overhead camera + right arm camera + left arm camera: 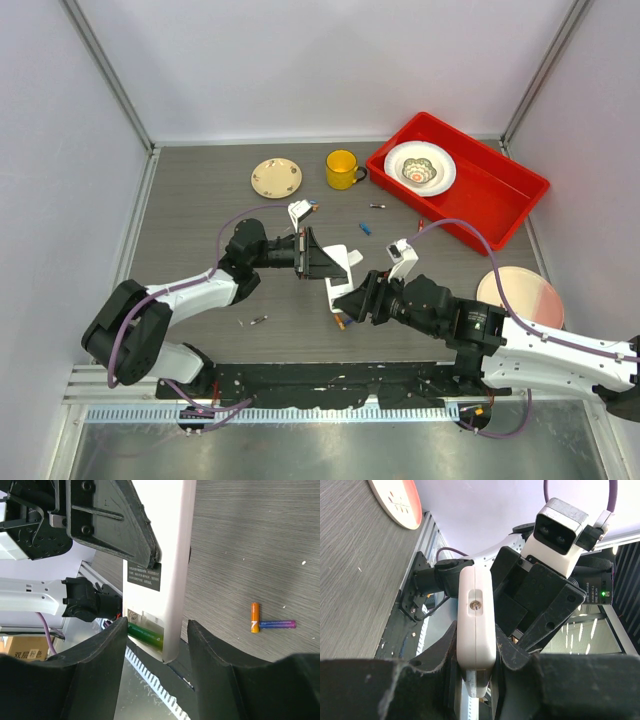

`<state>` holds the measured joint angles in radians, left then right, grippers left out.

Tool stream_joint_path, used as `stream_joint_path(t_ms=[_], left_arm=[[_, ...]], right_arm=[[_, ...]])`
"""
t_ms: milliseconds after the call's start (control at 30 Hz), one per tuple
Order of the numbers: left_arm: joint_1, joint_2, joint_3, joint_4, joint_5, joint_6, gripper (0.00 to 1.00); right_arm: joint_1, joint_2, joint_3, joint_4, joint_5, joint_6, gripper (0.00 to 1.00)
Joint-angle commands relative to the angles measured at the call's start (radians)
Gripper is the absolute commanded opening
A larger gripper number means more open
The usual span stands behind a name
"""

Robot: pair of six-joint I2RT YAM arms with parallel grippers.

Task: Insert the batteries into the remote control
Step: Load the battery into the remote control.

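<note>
Housing green battery [145,634], white remote control [172,555].

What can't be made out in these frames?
Right wrist: remote control at a slant; the open bay shows beside the green battery. Contact of right gripper with it: unclear.
Left wrist: left gripper fingers hide the remote's lower end.
Top external: both grippers crowd the bay; loose batteries too small to read.
</note>
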<state>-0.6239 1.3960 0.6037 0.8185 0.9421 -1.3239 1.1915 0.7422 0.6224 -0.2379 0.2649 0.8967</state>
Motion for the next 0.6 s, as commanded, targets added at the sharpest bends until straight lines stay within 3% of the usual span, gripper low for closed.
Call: stream_joint_path(t_ms=[0,100,300,567], left_arm=[[0.001,-0.014,0.013,0.077,0.0,-0.015,0.0],[0.001,-0.014,0.014,0.076,0.0,-0.015,0.0],[0.003,-0.003,0.01,0.082,0.0,-0.015,0.0],[0.003,-0.002,0.013,0.088,-0.002,-0.018,0.0]], right_arm=[[-0.007,0.008,-0.006,0.032,-0.013,0.002,0.54],[-0.009,0.006,-0.01,0.037,-0.023,0.001,0.55],[-0.01,-0.027,-0.012,0.045,0.0,0.013,0.68],[-0.013,-0.035,-0.027,0.075,-0.03,0.007,0.62]])
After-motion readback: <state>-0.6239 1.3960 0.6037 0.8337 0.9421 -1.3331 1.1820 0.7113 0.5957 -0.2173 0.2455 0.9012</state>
